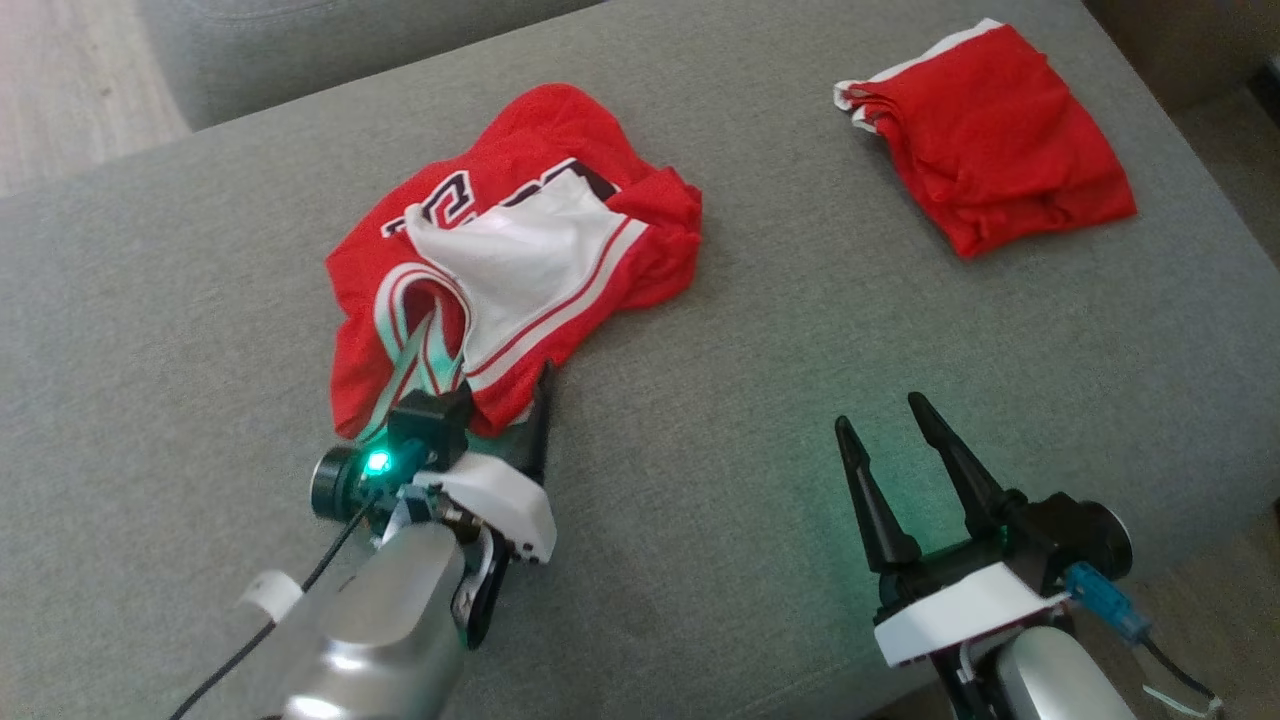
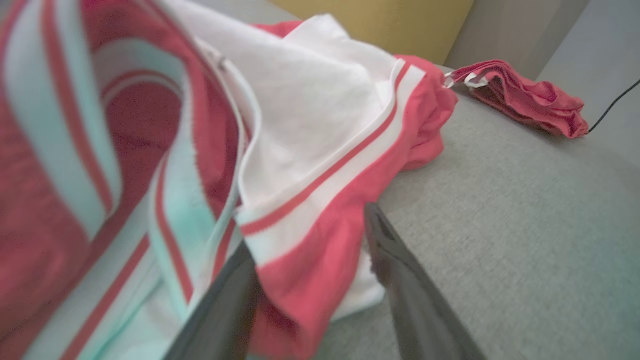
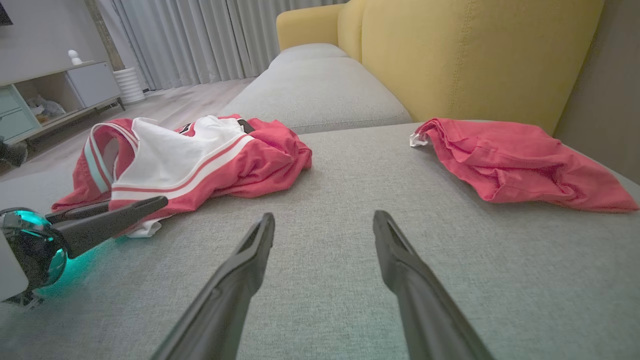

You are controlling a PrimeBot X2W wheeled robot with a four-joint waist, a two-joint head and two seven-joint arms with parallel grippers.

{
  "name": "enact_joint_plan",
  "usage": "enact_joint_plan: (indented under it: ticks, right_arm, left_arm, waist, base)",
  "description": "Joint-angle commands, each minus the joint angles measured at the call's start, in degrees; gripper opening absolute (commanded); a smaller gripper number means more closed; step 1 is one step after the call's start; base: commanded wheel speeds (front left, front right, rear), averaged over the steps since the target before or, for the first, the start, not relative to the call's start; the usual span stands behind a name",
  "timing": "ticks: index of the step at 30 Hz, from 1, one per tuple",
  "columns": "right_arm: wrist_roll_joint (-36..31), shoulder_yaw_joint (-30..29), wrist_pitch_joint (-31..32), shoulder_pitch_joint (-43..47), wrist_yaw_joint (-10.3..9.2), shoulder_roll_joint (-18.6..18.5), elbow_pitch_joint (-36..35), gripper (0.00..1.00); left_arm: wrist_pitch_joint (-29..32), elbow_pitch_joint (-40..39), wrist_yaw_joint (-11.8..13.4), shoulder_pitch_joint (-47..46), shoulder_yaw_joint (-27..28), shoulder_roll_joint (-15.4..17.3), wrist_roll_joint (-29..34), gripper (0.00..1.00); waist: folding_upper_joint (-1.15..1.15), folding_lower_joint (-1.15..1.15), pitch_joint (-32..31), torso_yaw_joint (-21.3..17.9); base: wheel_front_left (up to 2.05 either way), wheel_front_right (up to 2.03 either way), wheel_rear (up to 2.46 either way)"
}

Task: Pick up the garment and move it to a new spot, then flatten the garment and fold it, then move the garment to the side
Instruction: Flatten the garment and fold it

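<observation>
- The left gripper (image 2: 307, 230) has its two dark fingers apart, straddling the near hem of the crumpled red-and-white jersey (image 1: 520, 250), which spreads out ahead of its tips.
- The right gripper (image 1: 879, 409) has its fingers spread and holds nothing, low over the grey fabric sofa cushion (image 1: 750, 350).
- A folded red cloth garment (image 1: 990, 140) lies well beyond it.

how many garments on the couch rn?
2. A crumpled red-and-white jersey lies left of centre on the grey cushion; a folded red garment sits at the far right. Another could be hidden under the jersey.
</observation>
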Motion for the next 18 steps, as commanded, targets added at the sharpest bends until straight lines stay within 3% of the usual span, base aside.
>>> enact_joint_plan:
  ticks: [1,10,18]
  right_arm:
    - [0.2,1.4,-0.4,-1.8,-0.04,0.2,-1.6,1.00]
    - [0.2,1.3,-0.4,-1.1,-0.04,0.5,-1.0,1.00]
    - [1.1,3.1,-0.4,-0.5,-0.04,0.9,-0.2,1.00]
  left_arm:
    - [-0.7,-1.9,0.4,-2.9,1.5,0.4,0.6,0.01]
    - [-0.7,-10.3,-3.9,-8.5,-2.3,0.4,8.5,0.00]
    - [-0.7,-13.6,-6.8,-28.7,-0.9,3.4,14.7,0.00]
  waist:
    - [0.00,-0.01,0.1,-0.4]
    - [0.00,-0.01,-3.5,-1.2]
    - [0.00,-0.01,-7.9,-2.4]
  base:
    - [0.00,0.00,0.00]
    - [0.00,0.00,0.00]
    - [0.00,0.00,0.00]
